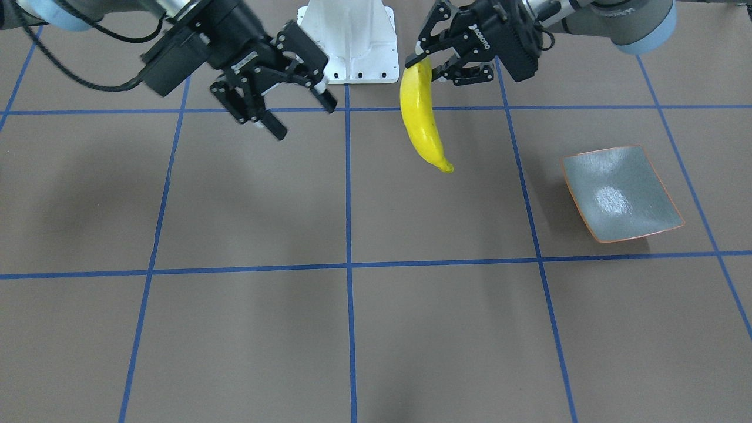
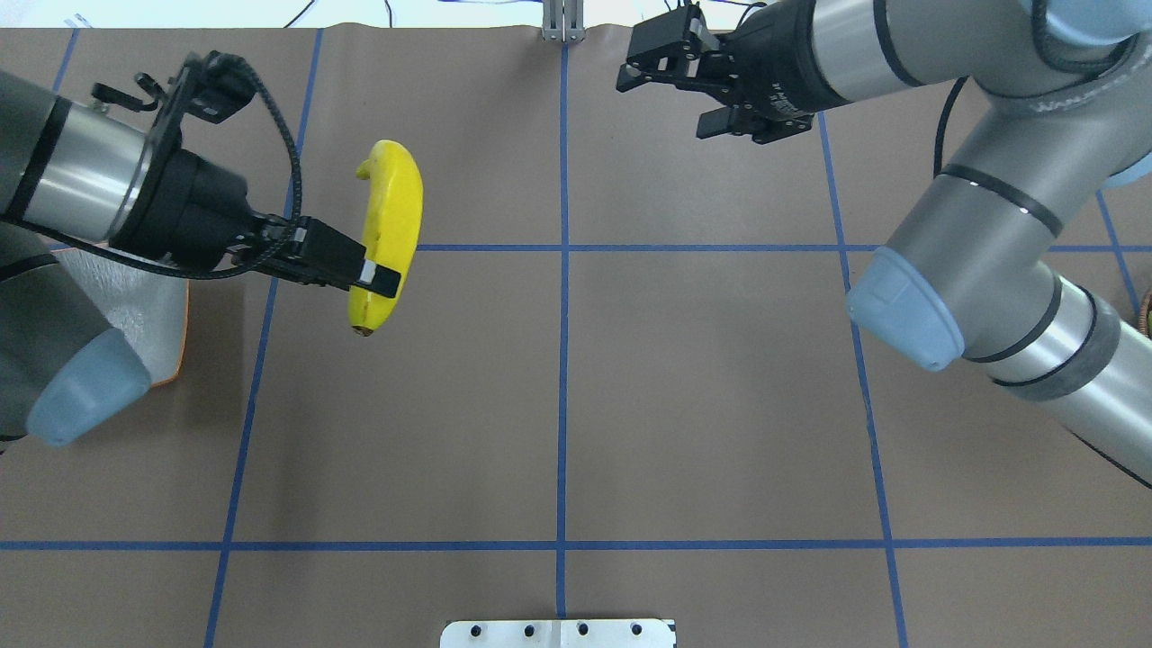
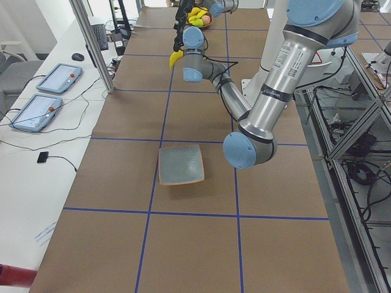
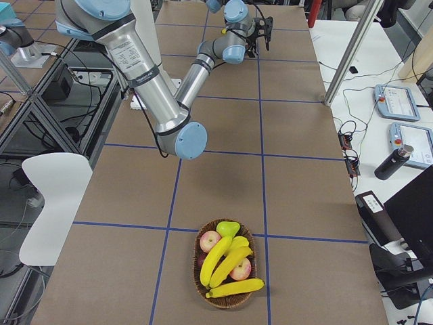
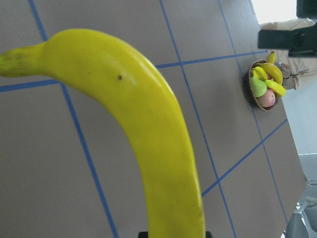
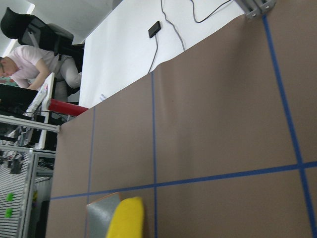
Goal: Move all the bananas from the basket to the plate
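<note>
A banana [image 2: 389, 225] is clamped near its robot-side end by the left gripper [image 2: 378, 279], its long axis pointing away from the robot; the plate [image 1: 623, 194] lies well off to its left, on that arm's side. The right gripper [image 1: 305, 117] is held agape, empty

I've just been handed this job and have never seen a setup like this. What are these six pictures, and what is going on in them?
A robot with two arms works at a brown table. Four pictures come from fixed cameras: one facing the robot, one above its shoulders, and one at each end of the table. The other two come from cameras on its wrists. The left claw is shut on one banana, held above the table. The right claw is open and empty. The grey-green plate lies empty on the robot's left side. The basket, near the table's right end, holds three more bananas, apples and a pear.
</note>
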You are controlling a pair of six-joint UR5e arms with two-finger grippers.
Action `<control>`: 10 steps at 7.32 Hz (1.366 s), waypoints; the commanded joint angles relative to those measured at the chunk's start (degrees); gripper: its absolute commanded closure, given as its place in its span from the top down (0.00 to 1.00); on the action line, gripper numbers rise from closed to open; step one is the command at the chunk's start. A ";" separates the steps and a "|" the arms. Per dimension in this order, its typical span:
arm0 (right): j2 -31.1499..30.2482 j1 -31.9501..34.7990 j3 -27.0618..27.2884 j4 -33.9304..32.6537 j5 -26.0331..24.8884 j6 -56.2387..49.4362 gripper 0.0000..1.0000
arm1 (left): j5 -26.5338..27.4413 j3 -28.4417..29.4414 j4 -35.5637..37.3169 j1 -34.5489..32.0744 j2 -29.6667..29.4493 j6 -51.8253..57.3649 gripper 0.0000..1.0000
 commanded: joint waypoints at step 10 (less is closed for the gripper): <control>-28.26 24.02 -2.50 -12.75 10.28 -63.05 1.00 | 18.09 9.10 4.92 -5.14 29.74 33.25 0.00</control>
